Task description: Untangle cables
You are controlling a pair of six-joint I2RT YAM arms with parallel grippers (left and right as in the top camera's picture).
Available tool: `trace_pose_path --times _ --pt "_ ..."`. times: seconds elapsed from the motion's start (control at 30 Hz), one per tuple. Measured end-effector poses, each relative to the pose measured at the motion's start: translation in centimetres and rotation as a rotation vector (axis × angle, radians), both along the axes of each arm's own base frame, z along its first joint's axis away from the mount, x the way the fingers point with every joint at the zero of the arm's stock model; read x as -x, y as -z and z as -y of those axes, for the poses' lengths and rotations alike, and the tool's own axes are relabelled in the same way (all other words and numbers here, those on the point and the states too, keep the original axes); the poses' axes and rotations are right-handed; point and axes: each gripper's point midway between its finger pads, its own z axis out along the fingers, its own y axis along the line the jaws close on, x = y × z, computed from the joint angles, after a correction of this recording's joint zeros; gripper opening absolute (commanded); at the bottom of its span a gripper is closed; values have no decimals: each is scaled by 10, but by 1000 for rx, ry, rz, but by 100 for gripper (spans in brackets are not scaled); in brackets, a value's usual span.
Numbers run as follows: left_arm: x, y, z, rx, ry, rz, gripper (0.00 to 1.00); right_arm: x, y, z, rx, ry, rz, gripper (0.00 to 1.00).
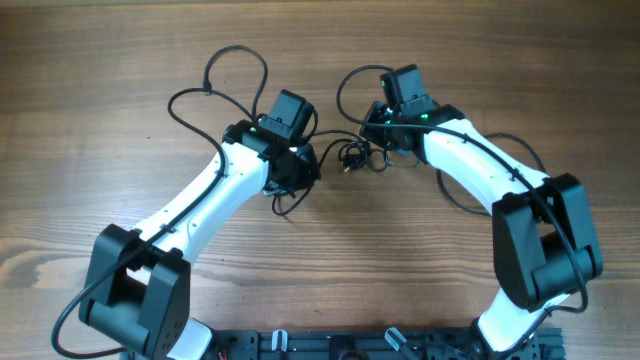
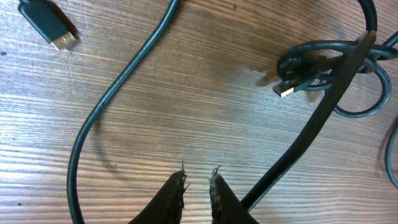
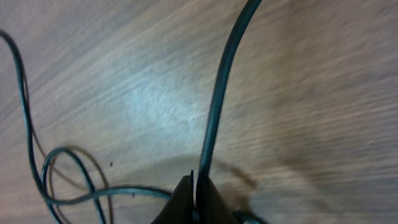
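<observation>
The right gripper (image 3: 196, 180), clamped on a thin black flexible cable (image 3: 213, 112) just right of the small black tangled knot (image 1: 352, 156), may cinch it tighter by pulling, since the left gripper (image 2: 199, 177) just left of the knot stands slightly parted and empty

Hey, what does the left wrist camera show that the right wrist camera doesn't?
Only the left wrist view: a loose plug and a second plug poking out of a knotted bundle, with the left gripper slightly apart and holding nothing.
Only the right wrist view: the right gripper pinched shut on a cable that runs straight up and away from it.
Both: thin black cords lying on the wooden table.
</observation>
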Motion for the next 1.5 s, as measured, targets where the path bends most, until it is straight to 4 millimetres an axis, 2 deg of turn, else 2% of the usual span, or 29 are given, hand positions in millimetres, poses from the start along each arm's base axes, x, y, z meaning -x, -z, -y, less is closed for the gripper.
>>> trace_pose_path --times 0.27,0.4,0.53,0.6,0.7,0.87,0.93,1.07,1.17,1.3,1.4,1.5 --pt "-4 1 -9 -54 -15 24 18 28 5 -39 -26 -79 -46 9" --pt "-5 2 -15 -66 -27 21 19 32 5 -46 -26 -99 -45 9" --pt "-8 3 -27 -67 -62 7 21 27 5 -39 -28 -81 -42 8" --pt "-11 2 -33 -51 -86 -4 17 24 5 -33 -26 -64 -42 8" --pt "-14 2 -40 -27 -113 -16 5 19 6 -21 -22 -34 -47 7" --pt "-14 2 -39 -11 -94 -21 4 22 11 -6 -4 -4 -86 8" --pt "-13 1 -35 11 -66 -22 4 21 11 -2 0 5 -89 9" --pt "-12 -8 -10 157 60 -14 5 14 9 5 -23 17 -78 11" --pt "-8 -28 16 360 193 1 14 6 2 4 -96 -25 -56 7" --pt "1 -56 33 522 302 30 13 3 -12 -8 -222 -180 -15 6" --pt "7 -65 40 555 330 40 11 9 -16 -7 -286 -226 -36 7" --pt "5 -60 43 510 313 44 11 16 -15 1 -314 -217 -83 7"
